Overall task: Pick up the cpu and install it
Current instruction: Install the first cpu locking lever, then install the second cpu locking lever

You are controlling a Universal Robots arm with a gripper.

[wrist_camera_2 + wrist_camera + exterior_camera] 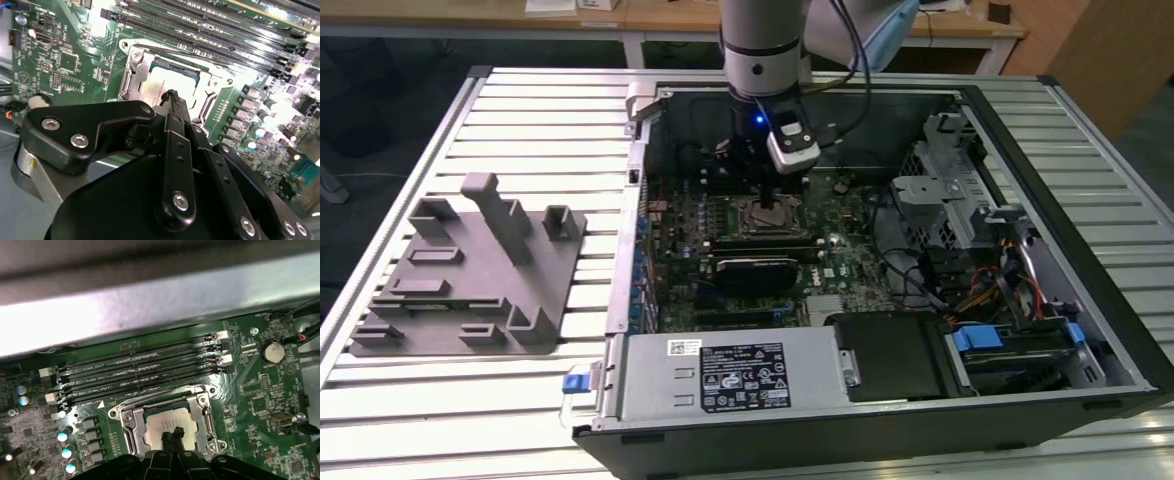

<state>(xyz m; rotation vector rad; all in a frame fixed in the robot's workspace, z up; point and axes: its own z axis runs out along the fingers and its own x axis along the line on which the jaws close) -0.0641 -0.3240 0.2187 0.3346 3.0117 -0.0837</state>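
The cpu is a silvery square chip that lies flat inside the open metal socket frame on the green motherboard; in the second wrist view the cpu sits just beyond the fingertips. My gripper hangs straight over it, its two black fingers pressed together with nothing between them, tips at or just above the chip's top. In the exterior view the gripper reaches down into the open computer case over the socket. Whether the tips touch the chip I cannot tell.
A grey plastic fixture stands on the slatted table at the exterior view's left. Inside the case are a black heatsink block, the power supply, a drive cage and cables. Memory slots run beside the socket.
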